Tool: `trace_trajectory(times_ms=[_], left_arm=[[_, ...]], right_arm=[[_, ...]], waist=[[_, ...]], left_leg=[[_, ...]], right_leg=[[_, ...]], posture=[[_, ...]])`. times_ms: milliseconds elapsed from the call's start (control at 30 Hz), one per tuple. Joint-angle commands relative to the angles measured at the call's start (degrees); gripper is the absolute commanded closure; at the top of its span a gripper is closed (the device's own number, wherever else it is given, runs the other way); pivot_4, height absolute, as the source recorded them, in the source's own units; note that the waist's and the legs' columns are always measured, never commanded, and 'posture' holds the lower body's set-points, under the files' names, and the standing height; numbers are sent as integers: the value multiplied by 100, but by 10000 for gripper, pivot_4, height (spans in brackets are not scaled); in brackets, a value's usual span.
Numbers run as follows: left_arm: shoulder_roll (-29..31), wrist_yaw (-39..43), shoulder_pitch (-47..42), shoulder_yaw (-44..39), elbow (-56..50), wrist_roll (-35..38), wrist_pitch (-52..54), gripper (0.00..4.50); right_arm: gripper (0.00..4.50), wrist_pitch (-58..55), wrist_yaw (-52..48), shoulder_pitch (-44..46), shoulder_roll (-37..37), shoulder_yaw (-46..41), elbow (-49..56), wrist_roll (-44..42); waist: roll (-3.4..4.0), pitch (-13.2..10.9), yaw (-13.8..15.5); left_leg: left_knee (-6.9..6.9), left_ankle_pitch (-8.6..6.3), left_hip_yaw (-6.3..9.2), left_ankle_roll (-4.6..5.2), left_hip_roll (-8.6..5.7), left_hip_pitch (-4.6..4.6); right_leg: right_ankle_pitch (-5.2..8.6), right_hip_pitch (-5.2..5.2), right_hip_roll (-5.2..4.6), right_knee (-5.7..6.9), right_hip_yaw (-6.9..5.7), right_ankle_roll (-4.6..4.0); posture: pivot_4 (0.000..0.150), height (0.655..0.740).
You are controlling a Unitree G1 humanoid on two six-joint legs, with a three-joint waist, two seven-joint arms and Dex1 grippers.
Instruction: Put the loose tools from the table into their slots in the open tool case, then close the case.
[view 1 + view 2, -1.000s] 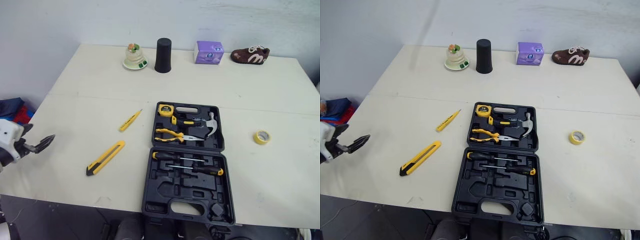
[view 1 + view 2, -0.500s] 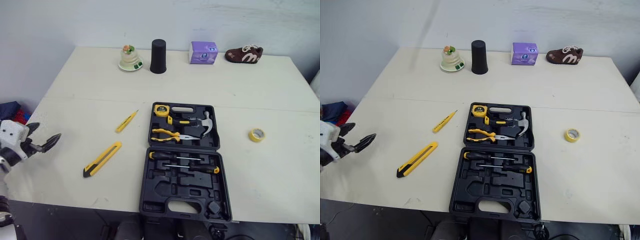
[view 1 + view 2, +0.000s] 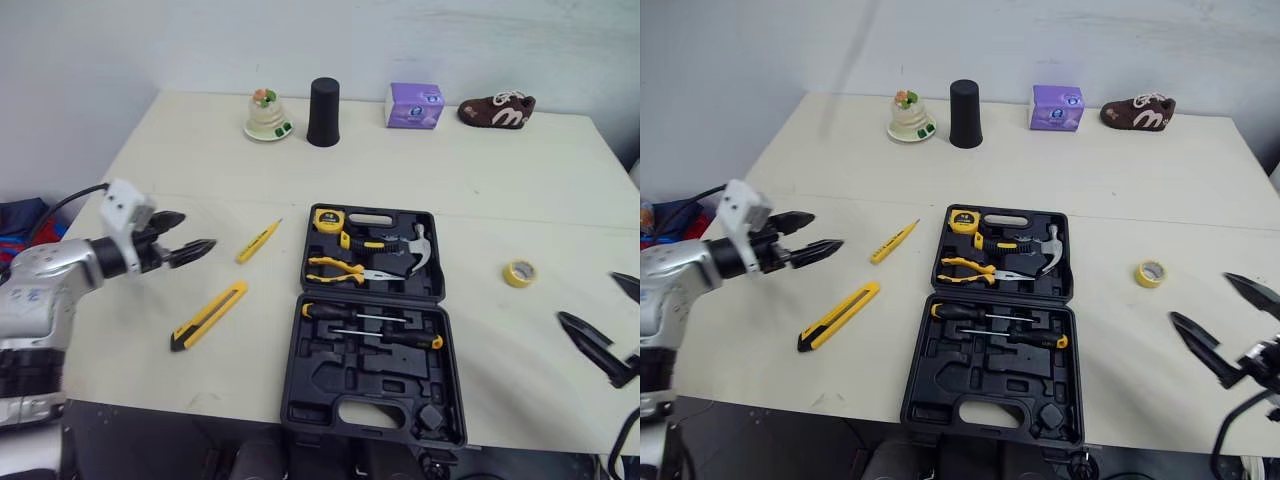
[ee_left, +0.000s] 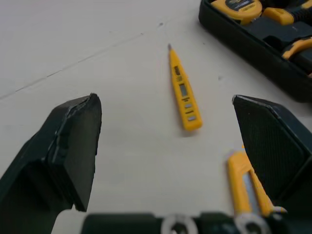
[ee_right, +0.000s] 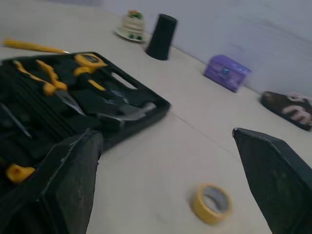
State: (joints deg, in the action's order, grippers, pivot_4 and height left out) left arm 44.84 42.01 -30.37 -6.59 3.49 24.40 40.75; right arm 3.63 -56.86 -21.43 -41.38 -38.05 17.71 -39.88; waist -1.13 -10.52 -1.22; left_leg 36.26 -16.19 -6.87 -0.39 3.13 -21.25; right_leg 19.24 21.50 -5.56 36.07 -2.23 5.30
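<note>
The open black tool case [image 3: 372, 320] lies mid-table, holding a tape measure, pliers and a hammer in its far half and two screwdrivers in its near half. A yellow tester pen [image 3: 260, 240] and a yellow utility knife [image 3: 210, 315] lie loose to its left. A yellow tape roll [image 3: 521, 273] lies to its right. My left gripper [image 3: 198, 232] hovers open just left of the pen [image 4: 184, 95], with the knife [image 4: 248, 183] nearer me. My right gripper [image 3: 586, 297] is open at the table's right side, to the right of the tape roll [image 5: 210, 203] and a little nearer me.
Along the far edge of the table [image 3: 160, 160] stand a small figurine on a dish [image 3: 266, 115], a black cup [image 3: 323, 98], a purple box [image 3: 415, 105] and a brown shoe [image 3: 498, 110]. The table's left edge is close to my left arm.
My left gripper has moved from the table's left edge inward and to the right, toward the tester pen. My right gripper has come into view at the right. The camera shifted a little.
</note>
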Motion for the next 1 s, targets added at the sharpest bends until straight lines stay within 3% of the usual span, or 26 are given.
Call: trace_trajectory(times_ms=[33, 167, 433, 533, 767, 900, 1000], left_arm=[[-323, -370, -482, 559, 73, -333, 543, 0], [-775, -714, -936, 1015, 530, -739, 761, 0], [-1256, -886, -1473, 1520, 2036, -1592, -86, 0], [-1499, -758, -1535, 1499, 2276, -1590, -228, 8793], [-1536, -475, -1522, 1551, 2359, -1796, -473, 39732], [-1527, -275, -1496, 1120, 2119, -1577, -1186, 39931], [-1250, 505, -1303, 929, 1384, -1359, -2326, 39931]], right_arm=[[671, -279, 34, 288, -131, 245, 437, -155], [671, -418, 54, 542, -97, 493, 547, -63], [671, -553, 149, 633, -16, 620, 708, 32], [0, -644, 309, 617, 29, 647, 865, 55], [0, -817, 546, 502, 108, 598, 1140, 98], [0, -835, 612, 393, 157, 562, 1236, 133], [0, -771, 520, 154, 197, 448, 1253, 198]], waist=[[-2, -1, 3], [-15, -8, 8], [-22, -12, 66], [-22, -12, 114], [-21, -12, 201], [-22, -12, 223], [-26, -14, 218]], left_leg=[[0, 2, -1, 1, -5, 0], [1, 3, -4, 2, -18, -5], [21, 6, -3, 10, -22, -12], [22, 7, -3, 13, -23, -8], [22, 4, -1, 19, -32, -16], [25, 3, -2, 21, -32, -19], [25, 3, -1, 20, -26, -24]], right_leg=[[-1, 0, 5, 0, -4, 1], [0, 5, 11, -3, -18, 2], [-2, 4, 6, 0, -42, 8], [-5, 2, -1, 4, -40, 13], [-5, 3, -8, -3, -44, 13], [-6, 4, -8, -4, -44, 13], [-6, 8, -8, -3, -45, 13]], posture=[[1500, 7400], [1500, 7400], [1500, 7400], [1500, 7400], [1500, 7400], [1500, 7400], [1500, 7400]])
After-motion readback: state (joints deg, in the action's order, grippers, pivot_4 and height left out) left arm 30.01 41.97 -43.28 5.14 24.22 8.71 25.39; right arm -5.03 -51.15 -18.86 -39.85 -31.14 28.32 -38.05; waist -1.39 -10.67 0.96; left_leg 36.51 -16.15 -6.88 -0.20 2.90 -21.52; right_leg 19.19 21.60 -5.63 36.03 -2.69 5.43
